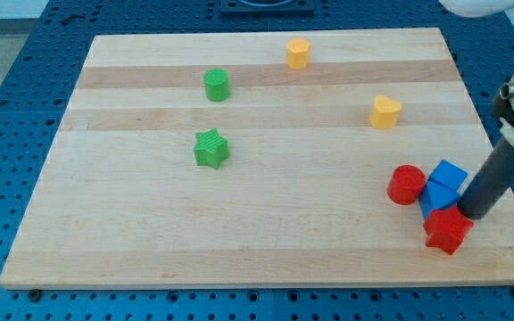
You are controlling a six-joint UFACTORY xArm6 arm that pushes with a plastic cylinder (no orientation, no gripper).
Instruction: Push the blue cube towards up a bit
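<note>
The blue cube point(451, 173) sits near the board's right edge, low in the view. A second blue block point(437, 199) touches it just below and to the left. A red cylinder point(407, 185) stands to their left, and a red block point(447, 231) lies just below them. My tip point(474, 215) rests on the board just right of the two blue blocks and above the right side of the red block. It is close to them; I cannot tell if it touches. The dark rod point(496, 174) slants up to the right.
A green star point(211, 149) lies left of centre, with a green cylinder point(216, 85) above it. A yellow block point(298, 53) sits near the top edge. A yellow heart point(385, 112) lies at the upper right. The wooden board point(266, 232) rests on a blue perforated table.
</note>
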